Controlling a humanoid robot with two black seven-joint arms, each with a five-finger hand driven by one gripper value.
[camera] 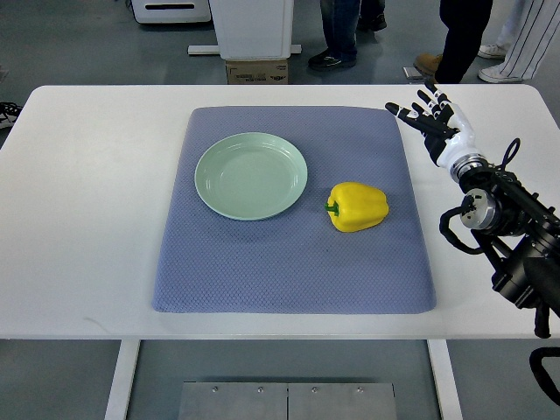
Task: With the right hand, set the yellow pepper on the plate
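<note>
White tabletop fills the near part of the view, and a grey-blue quilted mat is spread flat on its middle. Below the near edge, table legs and a metal plate on the floor are partly seen.

On the mat, right of centre, a yellow pepper is laid on its side, glossy and blocky, with its short green stem turned to the left. It is just beside the plate, apart from it, with a narrow strip of mat showing between them. The plate is pale green, round and bare, set on the far left part of the mat.

The right arm is brought in from the right edge, a cluster of black joints and cables, its lower part cut off by the frame. The right hand is held over the far right corner of the mat, well apart from the pepper. Its fingers are spread and extended toward the left, with nothing held.

Beyond the tabletop, a white pedestal over a cardboard box and the legs and shoes of standing people are seen, cut off by the top edge.
</note>
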